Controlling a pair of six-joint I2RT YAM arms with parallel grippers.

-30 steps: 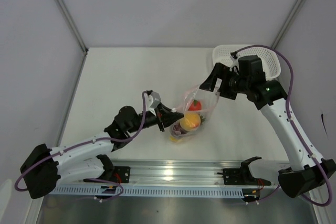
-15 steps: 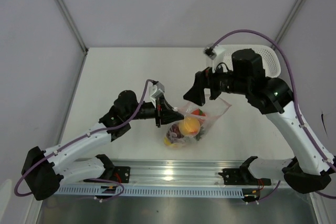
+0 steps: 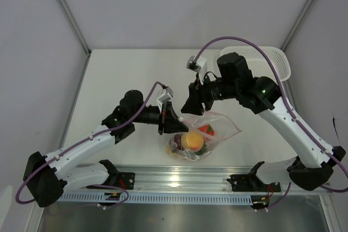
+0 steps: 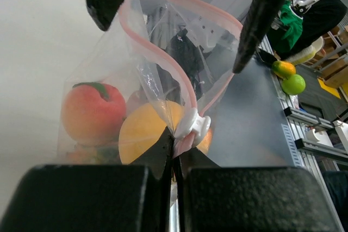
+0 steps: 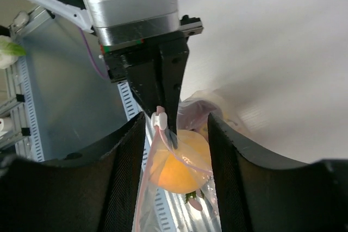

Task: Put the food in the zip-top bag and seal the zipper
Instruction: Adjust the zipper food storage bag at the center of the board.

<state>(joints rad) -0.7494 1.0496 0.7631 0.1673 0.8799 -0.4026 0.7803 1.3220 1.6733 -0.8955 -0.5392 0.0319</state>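
The left arm stretches well above the table (image 3: 119,74), the left gripper (image 4: 175,158) pinched tight on the zipper (image 4: 155,52) beside its white slider (image 4: 193,125). The right gripper (image 3: 190,104) hangs above, jaws apart, straddling the mouth of the zip-top bag (image 3: 215,133), which holds the food (image 4: 92,113).

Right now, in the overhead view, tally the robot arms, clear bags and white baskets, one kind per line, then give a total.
Robot arms: 2, the left arm and the right arm
Clear bags: 1, the bag
White baskets: 1, the basket
Total: 4
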